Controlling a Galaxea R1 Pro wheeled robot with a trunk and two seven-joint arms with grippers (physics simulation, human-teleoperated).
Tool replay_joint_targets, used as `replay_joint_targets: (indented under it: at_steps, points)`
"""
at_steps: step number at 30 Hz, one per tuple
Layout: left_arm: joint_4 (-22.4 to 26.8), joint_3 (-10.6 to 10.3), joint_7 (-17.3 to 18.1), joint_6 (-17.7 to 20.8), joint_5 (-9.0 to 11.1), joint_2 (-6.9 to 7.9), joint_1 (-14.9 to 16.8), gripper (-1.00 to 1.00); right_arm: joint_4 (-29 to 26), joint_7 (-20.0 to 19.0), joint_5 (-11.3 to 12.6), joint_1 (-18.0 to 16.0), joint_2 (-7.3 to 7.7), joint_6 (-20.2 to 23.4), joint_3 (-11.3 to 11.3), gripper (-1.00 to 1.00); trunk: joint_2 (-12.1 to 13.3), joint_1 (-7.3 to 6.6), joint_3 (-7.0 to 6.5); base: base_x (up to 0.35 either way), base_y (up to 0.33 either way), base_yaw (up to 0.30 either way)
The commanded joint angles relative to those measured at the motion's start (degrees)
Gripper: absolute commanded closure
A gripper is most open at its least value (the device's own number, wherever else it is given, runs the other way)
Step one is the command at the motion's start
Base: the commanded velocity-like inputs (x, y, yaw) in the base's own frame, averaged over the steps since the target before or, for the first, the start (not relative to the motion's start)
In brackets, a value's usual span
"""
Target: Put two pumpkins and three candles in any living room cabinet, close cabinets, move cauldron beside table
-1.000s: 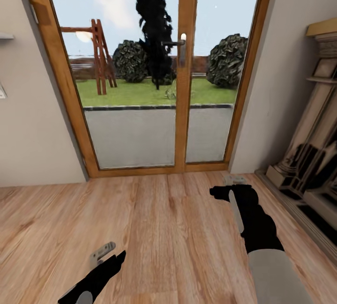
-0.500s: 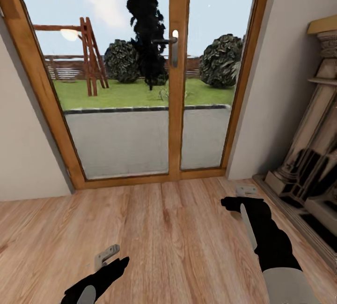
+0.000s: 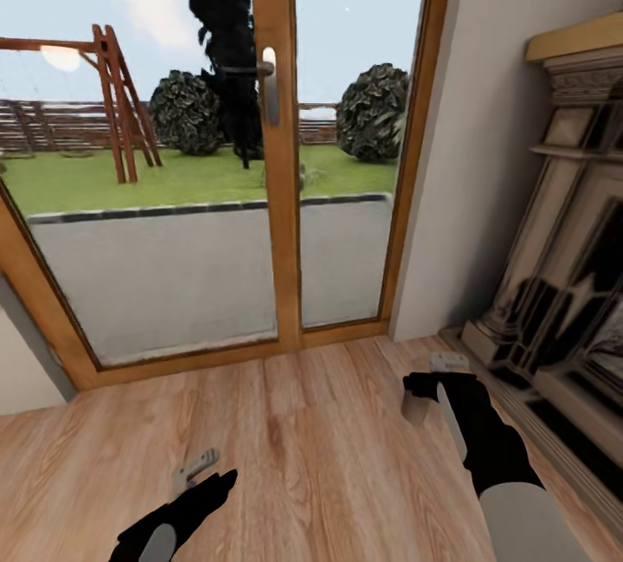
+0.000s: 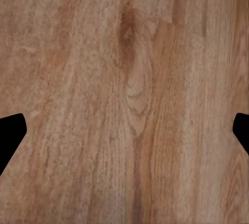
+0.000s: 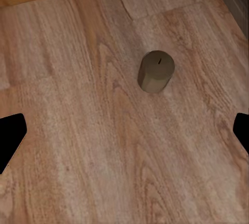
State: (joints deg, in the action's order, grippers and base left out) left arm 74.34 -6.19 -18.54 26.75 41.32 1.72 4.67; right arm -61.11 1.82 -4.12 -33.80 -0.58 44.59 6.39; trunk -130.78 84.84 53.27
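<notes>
Candle, a stubby beige cylinder [image 5: 156,71], stands on your wood-plank floor [image 3: 311,449].
Your right gripper [image 3: 426,389] hangs spread above it, near the glazed wooden door [image 3: 277,146]; your left gripper [image 3: 197,480] is spread too.

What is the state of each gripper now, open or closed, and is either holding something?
Left gripper: open, holding nothing, above bare wooden floor.
Right gripper: open, holding nothing; a candle stands on the floor below it.

Candle [image 3: 415,407] half behind right tool [image 3: 449,363]
</notes>
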Motion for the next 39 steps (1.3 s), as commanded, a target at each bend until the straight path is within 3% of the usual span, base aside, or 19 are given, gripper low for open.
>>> replay_joint_targets:
  at_steps: [1,2,3,6,11,18,21,24,34,36,39]
  points:
    - [0.9,-0.1,-0.6,0.0,0.6,0.13,-0.2,-1.00,-0.1,-0.2,-0.4,0.0,-0.05,-0.1,0.1,-1.00,0.0,0.03,0.06,0.344,-0.097,-0.017]
    - [3.3,0.6,-0.8,0.0,0.6,0.34,-1.3,-1.00,-0.3,-0.1,-0.5,0.1,-0.08,-0.5,0.1,-1.00,0.0,0.03,0.06,0.344,-0.094,-0.011]
    - [11.0,4.5,-0.7,0.3,0.7,0.68,-6.2,-1.00,-0.6,0.1,-0.6,0.2,-0.11,-0.7,0.1,-1.00,0.0,0.03,0.06,0.344,-0.091,-0.004]
    - [13.4,7.1,-0.6,0.1,0.9,0.82,-8.9,-1.00,-0.6,0.2,-0.7,0.2,-0.11,-0.7,0.1,-1.00,0.0,0.03,0.06,0.344,-0.090,-0.002]
    - [13.3,9.7,-0.6,-0.5,1.6,0.41,-10.1,-1.00,-0.7,0.4,-0.7,0.3,-0.20,-0.6,0.1,-1.00,0.0,0.03,-0.02,0.344,-0.089,-0.023]
    - [10.1,9.9,-0.4,-2.3,1.8,0.15,-10.4,-1.00,-0.2,1.1,-0.9,0.1,-0.36,-0.6,0.1,-1.00,0.0,0.03,-0.56,0.344,-0.089,-0.085]
    - [9.7,9.9,0.1,-2.4,1.8,0.08,-10.3,-1.00,0.5,2.3,-0.9,0.0,-0.38,-0.5,0.1,-1.00,0.0,0.03,-0.83,0.344,-0.089,-0.118]
    - [9.5,9.9,0.6,-2.4,1.8,0.11,-10.3,-1.00,4.7,2.8,-0.7,0.0,-0.39,-0.4,0.1,-1.00,0.0,0.03,-1.11,0.344,-0.095,-0.137]
    - [10.0,9.8,0.9,-2.1,1.7,0.21,-10.3,-1.00,7.1,2.3,-0.5,0.0,-0.75,-0.4,-0.3,-1.00,0.0,0.03,-1.38,0.344,-0.098,-0.034]
    - [10.3,9.8,0.9,-1.8,1.8,0.28,-10.3,-1.00,7.9,1.9,-0.5,0.0,-0.77,-0.5,-1.0,-1.00,0.0,0.03,-1.38,0.344,-0.093,-0.002]
    - [10.5,9.8,0.9,-1.6,1.8,0.30,-10.3,-1.00,8.5,1.8,-0.4,0.1,-0.70,-1.0,-4.3,-1.00,0.0,0.03,-1.38,0.287,-0.056,-0.001]
